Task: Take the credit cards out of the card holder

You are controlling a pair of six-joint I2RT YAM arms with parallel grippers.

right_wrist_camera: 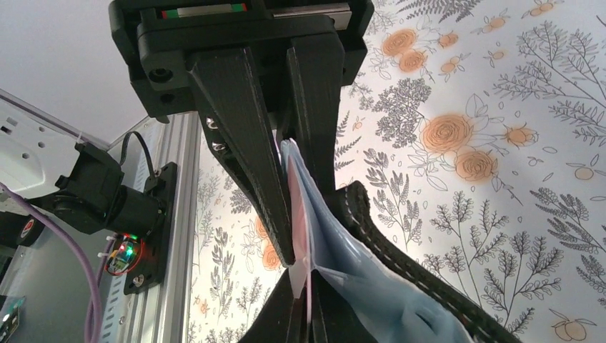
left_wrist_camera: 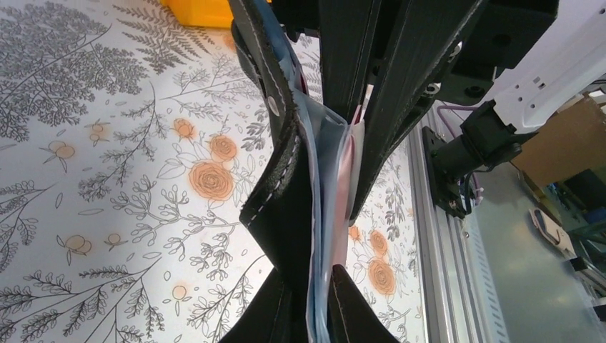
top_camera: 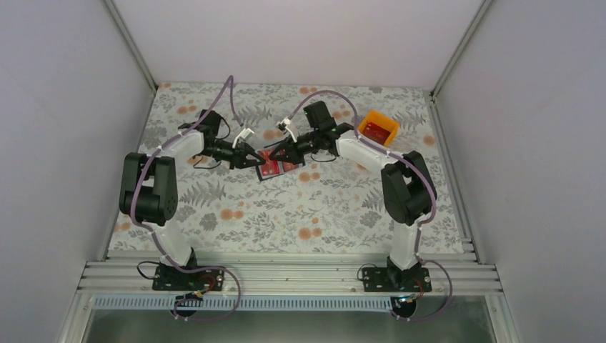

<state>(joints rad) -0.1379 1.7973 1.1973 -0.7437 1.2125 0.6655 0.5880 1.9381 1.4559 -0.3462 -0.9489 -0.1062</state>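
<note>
The black card holder (top_camera: 271,170) hangs open between both grippers above the middle of the table, with red cards showing in it. My left gripper (top_camera: 254,161) is shut on the holder's black cover and grey-blue pockets (left_wrist_camera: 282,179), clamped at its fingertips (left_wrist_camera: 318,275). My right gripper (top_camera: 274,157) comes from the opposite side and is shut on the edge of a thin red credit card (right_wrist_camera: 296,207) that sticks out of a pocket (right_wrist_camera: 357,271). That card shows pink in the left wrist view (left_wrist_camera: 351,164), between the right gripper's fingers (left_wrist_camera: 343,64).
An orange bin (top_camera: 379,127) holding red cards stands at the back right, and its corner shows in the left wrist view (left_wrist_camera: 196,11). The floral tablecloth (top_camera: 300,207) covers the table. Aluminium rails (top_camera: 286,275) run along the near edge.
</note>
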